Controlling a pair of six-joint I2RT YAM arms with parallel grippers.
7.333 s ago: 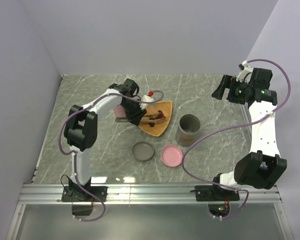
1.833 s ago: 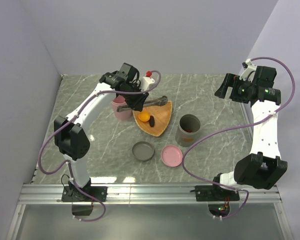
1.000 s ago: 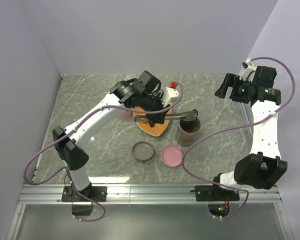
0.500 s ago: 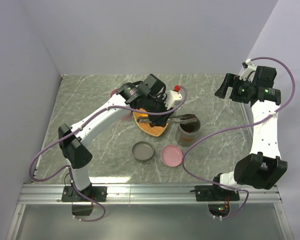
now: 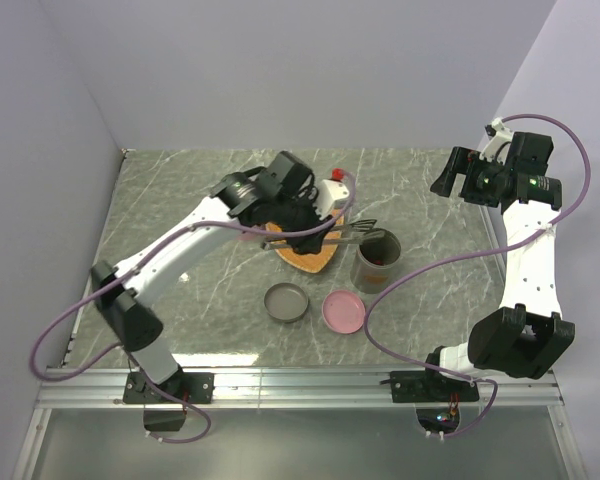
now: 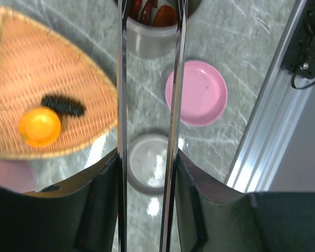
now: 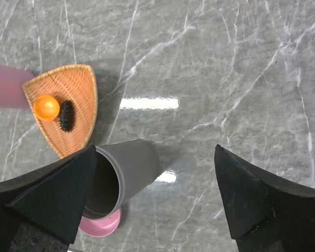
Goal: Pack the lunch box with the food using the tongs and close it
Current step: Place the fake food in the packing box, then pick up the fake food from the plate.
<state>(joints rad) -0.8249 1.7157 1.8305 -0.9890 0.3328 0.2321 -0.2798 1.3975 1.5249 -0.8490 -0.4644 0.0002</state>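
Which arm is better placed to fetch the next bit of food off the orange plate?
Left. The left gripper holds the tongs close by the plate, where an orange piece and a dark piece lie. The right gripper hangs open and empty, off to the side.

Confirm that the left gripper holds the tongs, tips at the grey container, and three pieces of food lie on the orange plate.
No. The left wrist view shows two pieces on the orange plate, not three: an orange ball and a dark piece. The left gripper holds the tongs, tips at the grey container.
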